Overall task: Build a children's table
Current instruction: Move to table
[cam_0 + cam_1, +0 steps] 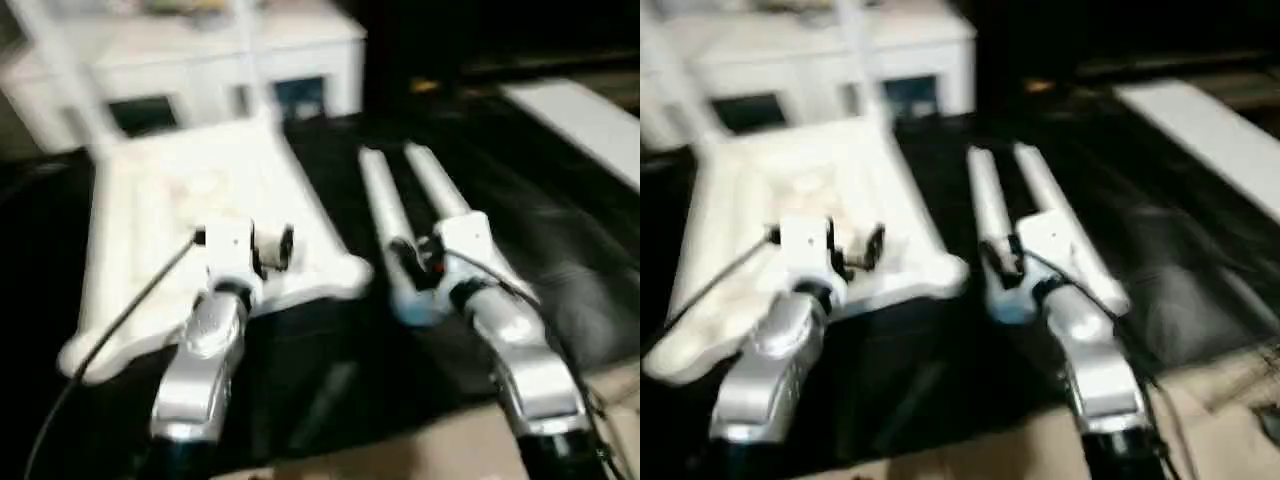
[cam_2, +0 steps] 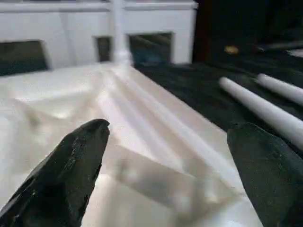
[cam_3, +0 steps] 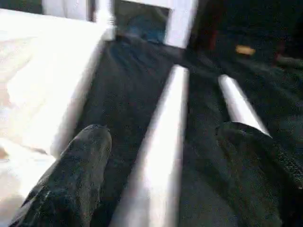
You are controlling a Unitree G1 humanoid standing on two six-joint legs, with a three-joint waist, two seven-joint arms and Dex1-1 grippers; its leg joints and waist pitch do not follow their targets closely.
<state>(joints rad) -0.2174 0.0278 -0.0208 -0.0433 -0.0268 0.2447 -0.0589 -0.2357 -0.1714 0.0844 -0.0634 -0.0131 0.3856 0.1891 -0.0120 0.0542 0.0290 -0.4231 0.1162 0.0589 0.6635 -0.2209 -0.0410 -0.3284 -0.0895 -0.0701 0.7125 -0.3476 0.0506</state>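
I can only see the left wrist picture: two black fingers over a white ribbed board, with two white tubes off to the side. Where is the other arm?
Observer: The right gripper hangs over the near ends of those two legs, fingers apart, one leg lying between them in its own wrist view.
Operator: Is it holding a leg?
Observer: Not that I can see; the fingers stand clear on either side of it.
Operator: And the board, is it flat?
Observer: Yes, the tabletop lies underside up on the dark floor, with the left gripper open above its near edge.
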